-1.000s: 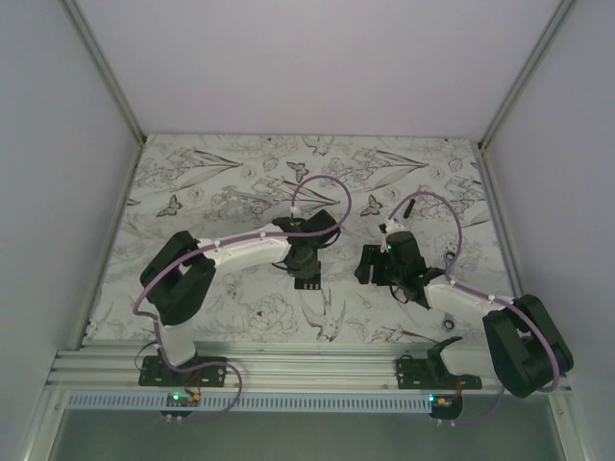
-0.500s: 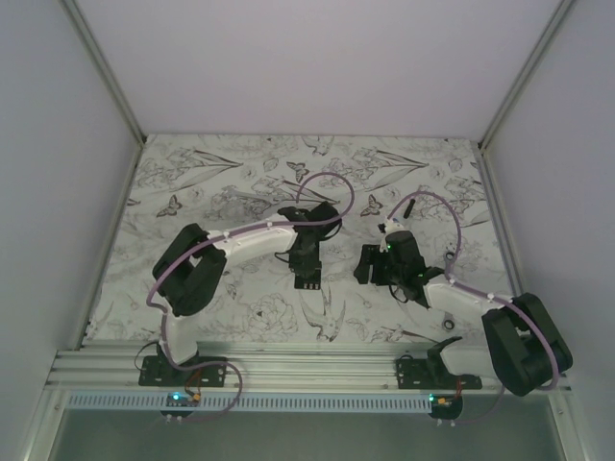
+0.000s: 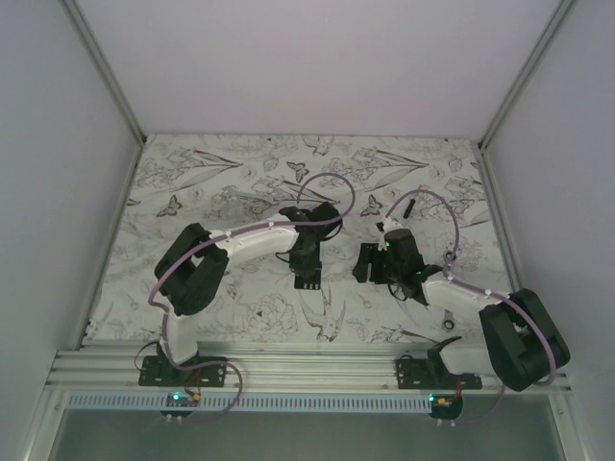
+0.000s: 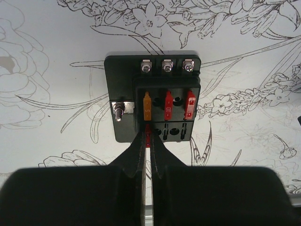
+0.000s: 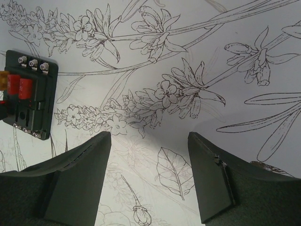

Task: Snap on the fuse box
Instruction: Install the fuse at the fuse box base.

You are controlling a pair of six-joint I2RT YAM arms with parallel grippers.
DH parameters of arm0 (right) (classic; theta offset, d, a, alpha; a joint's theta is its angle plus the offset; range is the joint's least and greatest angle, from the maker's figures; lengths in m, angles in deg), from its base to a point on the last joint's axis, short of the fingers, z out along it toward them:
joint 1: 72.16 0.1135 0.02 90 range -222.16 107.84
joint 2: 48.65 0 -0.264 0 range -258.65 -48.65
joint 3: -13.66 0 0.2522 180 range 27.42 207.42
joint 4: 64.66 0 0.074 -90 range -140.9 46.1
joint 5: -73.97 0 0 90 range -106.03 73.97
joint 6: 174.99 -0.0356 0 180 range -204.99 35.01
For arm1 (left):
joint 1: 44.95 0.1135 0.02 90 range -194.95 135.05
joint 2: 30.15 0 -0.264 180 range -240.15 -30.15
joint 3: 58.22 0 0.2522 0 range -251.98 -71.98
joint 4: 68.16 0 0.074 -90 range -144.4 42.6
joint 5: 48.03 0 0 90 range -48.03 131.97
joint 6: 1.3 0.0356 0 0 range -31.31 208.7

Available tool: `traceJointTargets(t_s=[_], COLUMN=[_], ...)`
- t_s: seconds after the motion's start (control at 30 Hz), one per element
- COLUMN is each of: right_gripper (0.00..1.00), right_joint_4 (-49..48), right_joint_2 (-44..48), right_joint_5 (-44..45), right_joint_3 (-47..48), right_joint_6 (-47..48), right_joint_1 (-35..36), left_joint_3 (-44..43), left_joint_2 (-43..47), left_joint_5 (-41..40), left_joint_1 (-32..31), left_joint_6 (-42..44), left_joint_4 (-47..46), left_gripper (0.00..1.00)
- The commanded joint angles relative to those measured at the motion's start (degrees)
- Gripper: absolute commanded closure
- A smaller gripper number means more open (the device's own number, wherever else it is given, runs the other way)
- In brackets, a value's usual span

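Three fuses stand in the upper row of the fuse box [image 4: 153, 101]: an orange fuse [image 4: 146, 106] on the left and two red fuses [image 4: 168, 106] beside it. Above them is a line of three screws [image 4: 165, 66], and a metal stud [image 4: 118, 110] sticks out on the box's left side. The lower row shows open slots [image 4: 174, 132]. The box is black and lies flat, face up, on the flower-printed tabletop [image 4: 47, 47].

From above, the fuse box [image 3: 307, 281] sits near the middle of the tabletop [image 3: 221, 192], between my two arms and closer to the left one.

My left hand [image 4: 146, 139] is right over the box's near edge. Its fingers [image 4: 134, 155] are pressed together, with their tips at the left end of the lower row. A red sliver [image 4: 148, 136] shows exactly at the tips, but I cannot tell whether it is clamped between them or only seated in the box. In the top view, the left hand [image 3: 307, 257] covers the far part of the box.

My right hand [image 5: 146, 179] is spread wide with nothing between its fingers [image 5: 80, 179], hanging over bare printed cloth. From its wrist camera, the fuse box [image 5: 28, 96] lies off at the left edge of the view, well apart from it. In the top view, the right hand [image 3: 370, 264] is to the right of the box, not touching it.
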Motion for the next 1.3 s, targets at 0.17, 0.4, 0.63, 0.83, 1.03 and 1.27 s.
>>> traceJointTargets(t_s=[0.17, 0.4, 0.63, 0.83, 1.03, 1.27], right_gripper=[0.27, 0.27, 0.27, 0.27, 0.27, 0.27], right_joint_4=[-0.28, -0.01, -0.14, 0.09, 0.22, 1.48], right_joint_2=[-0.80, -0.95, -0.67, 0.05, 0.43, -0.95], right_joint_5=[-0.43, -0.31, -0.29, -0.07, -0.01, 0.56], right_joint_3=[1.55, 1.68, 1.62, 1.64, 2.01, 5.03], right_joint_6=[0.84, 0.95, 0.86, 1.03, 1.29, 1.50], right_joint_1=[0.44, 0.62, 0.69, 0.79, 1.12, 2.39], left_joint_3=[8.50, 5.04, 3.63, 1.94, 4.75, 15.61], left_joint_2=[-6.93, -9.18, 0.20, 7.66, 14.78, 20.86], left_joint_5=[-2.57, -1.24, -2.69, -4.94, -5.51, 1.80], left_joint_1=[-1.71, -1.89, -2.14, -2.32, -1.76, 4.18], left_joint_6=[-2.46, -1.28, -0.89, -0.34, 0.69, 0.92], left_joint_4=[4.15, 4.15, 4.17, 4.10, 2.42, -6.16], left_gripper=[1.00, 1.00, 0.71, 0.50, 0.41, 0.27])
